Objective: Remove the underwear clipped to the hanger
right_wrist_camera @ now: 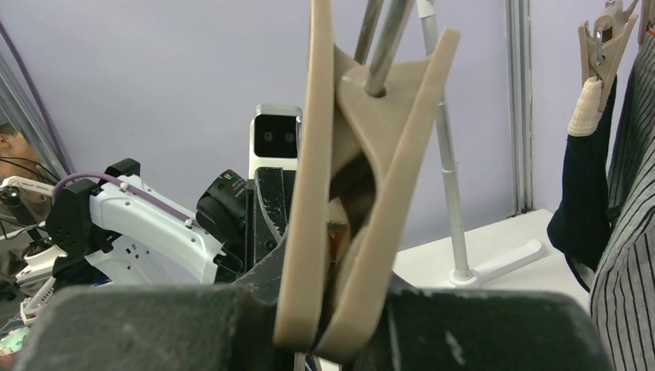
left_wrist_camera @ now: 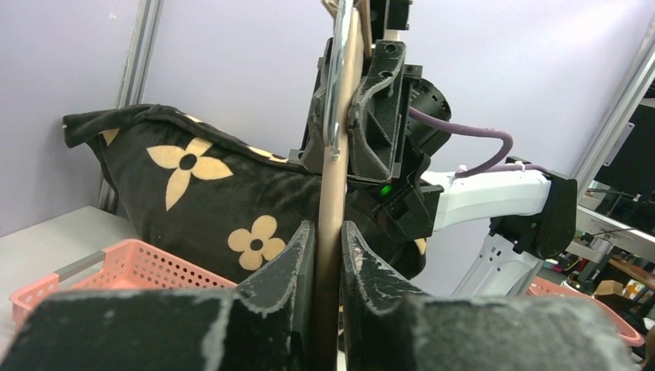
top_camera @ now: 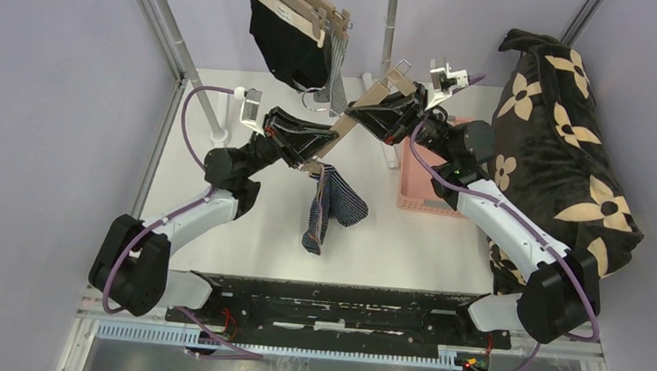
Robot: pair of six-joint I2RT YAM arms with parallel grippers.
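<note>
Tan hanger (top_camera: 344, 130) held in the air between both arms, slanting from 7 o'clock to 1 o'clock in the top view. Left pincer (left_wrist_camera: 328, 239) clamped on the hanger's bar at the 7 o'clock end. Right pincer (right_wrist_camera: 324, 317) closed on the bar near its middle.

Navy striped underwear (top_camera: 332, 205) hangs from the 7 o'clock end only, just beside the left pincer, over the middle of the table (top_camera: 241, 232). Long axis runs 12 to 6 o'clock, free end pointing to 6. I cannot tell whether it touches the table.

Step in hand, my reading: taking hold of the bar with the right pincer so the left can let go and reach the clip. I see no cloth in the clip at the 1 o'clock end. Next move calls for getting onto the clip at the other end and pinching it while the right arm steadies the bar.

Black pair (top_camera: 285, 45) and grey striped pair (top_camera: 337, 75) are on the rack (top_camera: 392, 18) at 12 o'clock, not yet removed.
</note>
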